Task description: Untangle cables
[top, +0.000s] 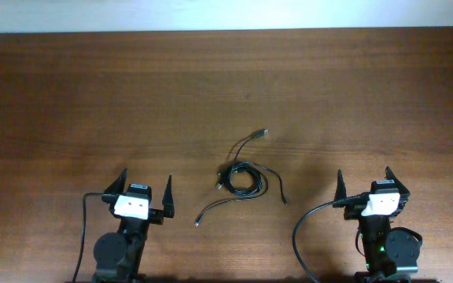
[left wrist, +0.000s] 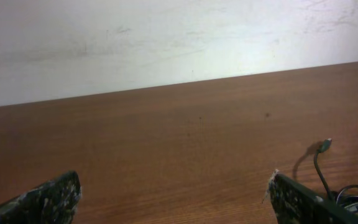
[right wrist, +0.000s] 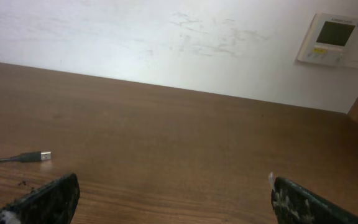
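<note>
Mid-table, thin black cables (top: 244, 174), loosely coiled, plug ends splayed

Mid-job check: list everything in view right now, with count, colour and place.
cables: a few, exact count unclear, black, tangled at table centre between the arms
table: one, brown wood, under everything
wall: one, white, beyond the table's far edge
wall panel: one, white, on the wall, right wrist view
left gripper: one, black, open, near edge, left of the cables
right gripper: one, black, open, near edge, right of the cables
</note>
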Controlling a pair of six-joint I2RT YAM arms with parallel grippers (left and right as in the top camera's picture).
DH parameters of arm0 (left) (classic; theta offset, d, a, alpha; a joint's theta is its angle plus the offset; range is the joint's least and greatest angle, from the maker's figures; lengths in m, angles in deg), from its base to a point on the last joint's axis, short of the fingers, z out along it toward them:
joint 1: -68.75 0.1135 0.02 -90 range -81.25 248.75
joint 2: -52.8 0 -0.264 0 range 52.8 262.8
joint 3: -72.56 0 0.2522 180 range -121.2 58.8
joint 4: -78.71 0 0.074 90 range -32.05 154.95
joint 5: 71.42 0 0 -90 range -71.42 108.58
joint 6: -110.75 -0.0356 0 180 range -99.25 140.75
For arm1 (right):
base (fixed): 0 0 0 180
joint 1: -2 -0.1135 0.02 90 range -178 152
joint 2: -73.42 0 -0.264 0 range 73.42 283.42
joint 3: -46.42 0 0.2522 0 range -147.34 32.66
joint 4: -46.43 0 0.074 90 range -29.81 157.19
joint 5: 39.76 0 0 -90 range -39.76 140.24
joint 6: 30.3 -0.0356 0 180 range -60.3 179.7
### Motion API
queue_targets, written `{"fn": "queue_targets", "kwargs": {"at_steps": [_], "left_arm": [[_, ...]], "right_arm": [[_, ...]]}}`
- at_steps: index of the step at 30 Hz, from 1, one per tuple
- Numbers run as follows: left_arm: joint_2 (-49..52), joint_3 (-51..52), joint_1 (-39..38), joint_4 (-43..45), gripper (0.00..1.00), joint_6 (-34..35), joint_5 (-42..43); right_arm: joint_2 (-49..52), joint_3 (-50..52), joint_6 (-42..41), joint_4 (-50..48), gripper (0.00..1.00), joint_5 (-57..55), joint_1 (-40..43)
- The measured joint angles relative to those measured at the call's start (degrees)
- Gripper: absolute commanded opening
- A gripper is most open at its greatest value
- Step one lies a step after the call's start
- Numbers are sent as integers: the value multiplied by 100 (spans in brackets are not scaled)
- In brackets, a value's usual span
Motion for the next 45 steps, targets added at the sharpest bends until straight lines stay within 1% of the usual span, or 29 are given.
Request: {"fn": "queue_targets", "kwargs": {"at_steps": [10, 12, 14, 15, 16, 18, 19, 20, 21, 22, 23, 24, 25, 27, 28, 29, 30, 31, 32, 33, 34, 35, 36, 37, 39, 41, 42, 44, 45], "left_arm": [[0, 0, 0, -4, 99, 0, -72], [13, 7, 0, 308, 99, 0, -96], [26, 11, 0, 737, 99, 0, 258], [26, -22, 0, 833, 99, 0, 669], [28, -114, -2, 590, 99, 24, 935], [293, -852, -7, -702, 99, 164, 1263], [527, -1362, -7, -1567, 99, 240, 1325], [1163, -2269, -7, -2389, 99, 315, 1390], [1611, -2959, -2, -2983, 99, 354, 1513], [2354, -4002, -7, -3348, 99, 396, 1937], [2848, -4601, 0, -3547, 99, 417, 2435], [3421, -5250, -11, -3469, 99, 433, 3333], [3670, -5418, -11, -3473, 99, 437, 3842], [4111, -5464, -22, -3449, 99, 437, 4564], [4461, -5464, -22, -3410, 99, 560, 4835], [4784, -5464, -55, -3412, 99, 1134, 4686], [5049, -5473, -160, -3442, 99, 1615, 4360], [5399, -5473, -509, -3508, 99, 2507, 3637], [5814, -5471, -909, -3528, 99, 3060, 3093], [6111, -5473, -1246, -3495, 90, 3519, 2568], [6649, -5471, -1908, -3152, 57, 4063, 2017], [7108, -5471, -2295, -2769, 53, 4308, 1840], [7313, -5471, -2435, -2717, 54, 4411, 1786], [7794, -5480, -2706, -2599, 52, 4981, 1707], [8264, -5499, -2920, -2721, 46, 5602, 1578], [9068, -5504, -3152, -2872, 56, 6638, 1331], [9394, -5501, -3244, -2885, 55, 7051, 1158], [9578, -5504, -3274, -2892, 51, 7252, 988], [9783, -5504, -3274, -2887, 46, 7342, 850]], "right_arm": [[0, 0, 13, 2, 98, 0, 0], [0, 0, 9, 2, 98, -2, 0], [2, 0, 11, 2, 98, 0, 0], [7, 0, 9, 2, 98, -2, 0], [7, 0, 13, 2, 98, -2, 0], [15, 0, 9, 2, 98, -4, 0], [22, 0, 13, 2, 98, -13, -2], [26, 0, 13, 0, 98, -24, -2], [26, 0, 11, 0, 98, -24, -4], [33, 0, 9, 0, 98, -24, -7], [28, -2, 11, 2, 98, -22, -7], [35, -2, 9, -2, 98, -26, -7], [37, 0, 13, 2, 99, -28, -7], [37, 0, 13, 2, 98, -26, -7], [37, 0, 13, 2, 98, -28, -7], [37, 0, 13, 2, 98, -26, -7], [37, 0, 11, 2, 98, -28, -7], [37, 0, 11, 2, 98, -26, -7], [37, 0, 11, 2, 98, -35, -7], [39, -2, 13, 2, 98, -37, -7], [39, -2, 11, 2, 98, -39, -7], [37, 0, 11, 2, 98, -39, -7], [37, 0, 11, 2, 98, -39, -7], [39, 0, 13, 2, 98, -39, -7], [39, 0, 11, 2, 98, -39, -7], [37, 0, 11, 2, 98, -39, -7], [37, -2, 13, 2, 98, -39, -7], [37, 0, 9, 2, 98, -39, -7], [37, 0, 11, 2, 98, -39, -7]]}}
